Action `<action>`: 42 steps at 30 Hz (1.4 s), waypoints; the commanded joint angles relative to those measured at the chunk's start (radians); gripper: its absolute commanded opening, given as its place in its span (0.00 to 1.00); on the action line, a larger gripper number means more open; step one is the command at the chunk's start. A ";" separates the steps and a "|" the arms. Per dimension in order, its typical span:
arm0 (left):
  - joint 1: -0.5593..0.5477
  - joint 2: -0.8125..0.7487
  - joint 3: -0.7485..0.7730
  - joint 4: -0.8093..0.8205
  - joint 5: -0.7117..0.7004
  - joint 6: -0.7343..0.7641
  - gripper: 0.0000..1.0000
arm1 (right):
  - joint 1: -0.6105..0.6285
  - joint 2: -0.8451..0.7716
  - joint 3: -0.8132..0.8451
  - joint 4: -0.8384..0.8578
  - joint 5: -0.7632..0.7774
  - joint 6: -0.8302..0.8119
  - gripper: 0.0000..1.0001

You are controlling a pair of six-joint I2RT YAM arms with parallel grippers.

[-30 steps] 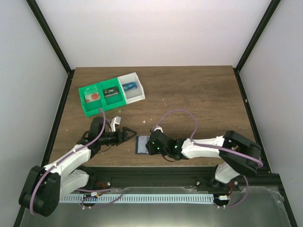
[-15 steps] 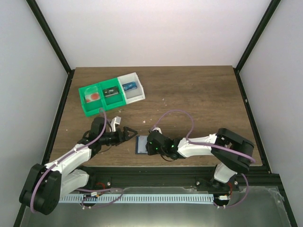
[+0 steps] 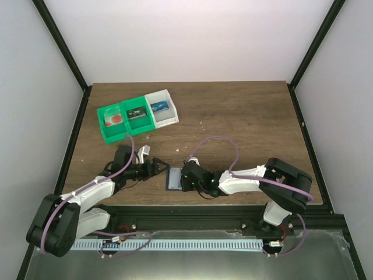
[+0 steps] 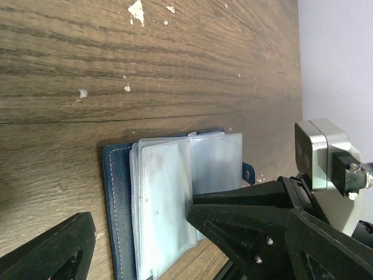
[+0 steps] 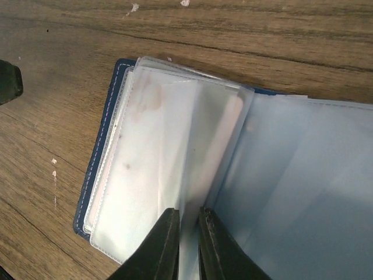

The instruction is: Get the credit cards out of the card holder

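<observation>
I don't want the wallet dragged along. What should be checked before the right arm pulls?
1. Card holder lies open and flat on the table: ok.
2. Right gripper is pinching a clear sleeve: ok.
3. Left gripper is holding the holder down: not ok; it is open and not gripping.
4. A card can be seen in the pinched sleeve: cannot tell.
</observation>
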 commanded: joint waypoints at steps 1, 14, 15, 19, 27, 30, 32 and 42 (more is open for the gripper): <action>-0.008 0.003 -0.038 0.093 0.011 -0.036 0.91 | -0.007 0.008 -0.016 0.010 0.005 0.008 0.11; -0.049 0.036 -0.085 0.253 0.081 -0.154 0.90 | -0.028 -0.033 -0.101 0.087 -0.042 0.052 0.02; -0.049 0.043 -0.089 0.271 0.092 -0.162 0.90 | -0.031 -0.032 -0.105 0.094 -0.048 0.055 0.02; -0.049 0.051 -0.104 0.310 0.099 -0.176 0.90 | -0.039 -0.031 -0.109 0.108 -0.069 0.059 0.03; -0.049 0.037 -0.065 0.250 0.083 -0.165 0.90 | -0.045 -0.027 -0.105 0.130 -0.121 0.055 0.03; -0.049 0.027 -0.073 0.246 0.067 -0.174 0.90 | -0.052 -0.030 -0.110 0.148 -0.153 0.054 0.03; -0.049 0.029 -0.082 0.262 0.072 -0.186 0.90 | -0.052 -0.030 -0.116 0.165 -0.163 0.056 0.03; -0.053 0.033 -0.103 0.304 0.126 -0.230 0.89 | -0.057 -0.031 -0.133 0.200 -0.180 0.052 0.05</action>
